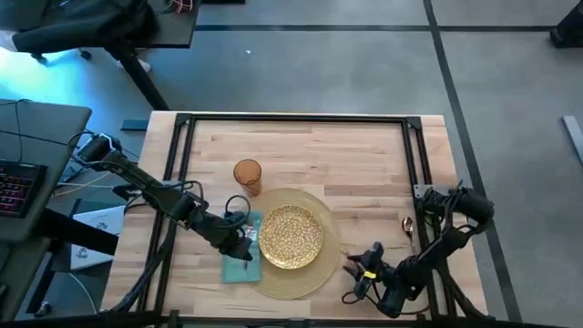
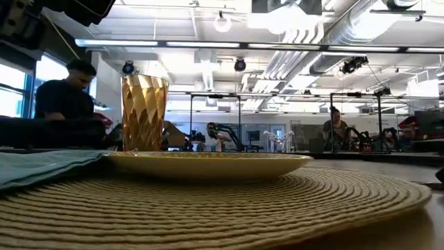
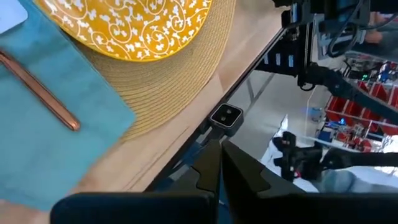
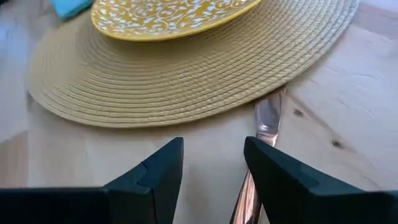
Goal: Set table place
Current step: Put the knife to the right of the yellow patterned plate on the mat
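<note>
A gold speckled plate (image 1: 291,237) sits on the round woven placemat (image 1: 321,273) near the table's front edge. A teal napkin (image 1: 239,260) lies at the placemat's left, with a copper utensil handle (image 3: 38,87) resting on it. The amber tumbler (image 1: 247,175) stands behind the placemat. My left gripper (image 1: 244,239) hovers shut over the napkin. My right gripper (image 4: 212,163) stands open low at the placemat's right front edge. A copper knife (image 4: 268,119) lies flat on the wood, its tip at the placemat's rim, running beneath one finger. A spoon (image 1: 409,225) lies farther right. My right gripper is open with the knife (image 4: 266,127) lying flat on the table under one finger (image 4: 280,174); I cannot tell whether that finger touches it.
A black rail frame (image 1: 301,118) runs round the tabletop. Bare wood lies behind the tumbler and between the placemat and the spoon. A grey desk with a keyboard (image 1: 18,187) stands off the table's left. People sit in the room beyond.
</note>
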Controlling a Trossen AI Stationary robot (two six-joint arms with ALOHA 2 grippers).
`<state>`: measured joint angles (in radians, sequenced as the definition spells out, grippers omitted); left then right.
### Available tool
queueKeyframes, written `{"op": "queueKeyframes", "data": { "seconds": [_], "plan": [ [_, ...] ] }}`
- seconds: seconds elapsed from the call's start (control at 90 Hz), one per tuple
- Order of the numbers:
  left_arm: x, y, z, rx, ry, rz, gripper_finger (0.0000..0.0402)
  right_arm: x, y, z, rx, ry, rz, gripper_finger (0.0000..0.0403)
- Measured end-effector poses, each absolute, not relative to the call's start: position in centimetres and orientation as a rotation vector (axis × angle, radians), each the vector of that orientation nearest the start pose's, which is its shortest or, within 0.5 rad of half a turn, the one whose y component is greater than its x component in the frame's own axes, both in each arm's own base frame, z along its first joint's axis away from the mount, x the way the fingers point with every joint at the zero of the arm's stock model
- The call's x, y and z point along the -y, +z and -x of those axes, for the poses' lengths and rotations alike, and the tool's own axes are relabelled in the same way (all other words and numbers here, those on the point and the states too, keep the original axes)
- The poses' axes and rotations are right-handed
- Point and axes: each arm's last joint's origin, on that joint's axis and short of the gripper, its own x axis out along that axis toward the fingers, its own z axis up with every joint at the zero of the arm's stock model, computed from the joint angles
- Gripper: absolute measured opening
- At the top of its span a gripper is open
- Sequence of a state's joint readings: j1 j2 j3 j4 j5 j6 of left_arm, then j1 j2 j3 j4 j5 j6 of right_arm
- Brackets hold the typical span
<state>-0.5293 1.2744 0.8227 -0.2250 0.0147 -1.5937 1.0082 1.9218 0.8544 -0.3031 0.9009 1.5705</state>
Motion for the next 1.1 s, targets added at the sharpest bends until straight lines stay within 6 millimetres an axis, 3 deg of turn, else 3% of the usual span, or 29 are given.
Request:
{"op": "queueKeyframes", "data": {
  "seconds": [0.422, 0.589, 0.856, 0.978, 1.1],
  "plan": [
    [13.4, 24.1, -22.8, -0.910, 0.106, 1.254, 0.0000, -24.9, 13.1, -17.9, -0.699, -0.601, -0.194, 0.0170],
    [13.4, 24.1, -22.8, -0.912, 0.104, 1.251, 0.0000, -23.9, 10.6, -16.4, -0.713, -0.665, -0.295, 0.0169],
    [13.5, 24.1, -22.7, -0.916, 0.107, 1.270, 0.0000, -23.9, 7.2, -15.4, -0.708, -0.525, -0.297, 0.0159],
    [13.5, 24.1, -22.7, -0.912, 0.114, 1.274, 0.0000, -23.8, 6.6, -15.4, -0.717, -0.546, -0.279, 0.0111],
    [13.5, 24.1, -22.7, -0.897, 0.126, 1.282, 0.0000, -23.3, 6.5, -15.1, -0.676, -0.636, -0.340, 0.0035]
  ]
}}
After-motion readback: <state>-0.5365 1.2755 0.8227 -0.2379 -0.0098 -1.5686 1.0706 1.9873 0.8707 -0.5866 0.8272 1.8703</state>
